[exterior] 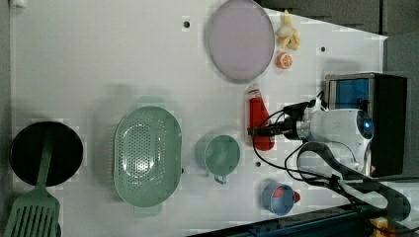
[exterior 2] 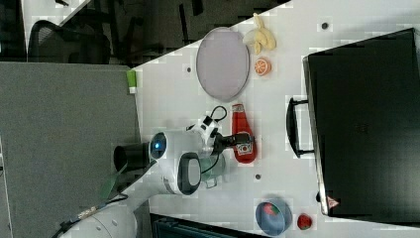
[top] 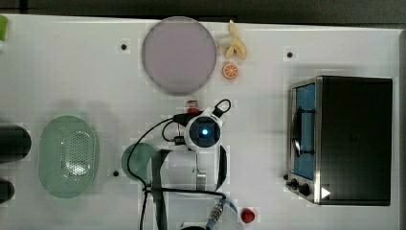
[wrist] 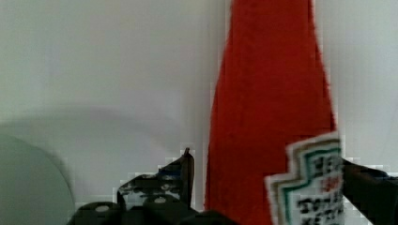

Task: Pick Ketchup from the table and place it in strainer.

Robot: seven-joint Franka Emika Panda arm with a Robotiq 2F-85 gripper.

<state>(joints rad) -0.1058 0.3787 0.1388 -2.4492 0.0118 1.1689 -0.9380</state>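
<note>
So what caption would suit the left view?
Open gripper straddling the ketchup lying on its side, strainer waiting nearby.

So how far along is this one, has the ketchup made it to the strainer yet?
Not yet. The Ketchup still lies on the table, so nothing is placed. In hand: the gripper is at the bottle with its jaws open, a finger on either side of the red body in the wrist view, no grip closed. Left: close, lift, carry it to the strainer, which has nothing in it.

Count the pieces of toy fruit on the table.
4: peeled banana and orange slice beside the lilac plate; a strawberry by the oven; something red inside the blue bowl. Others may be hidden beneath the arm.
</note>
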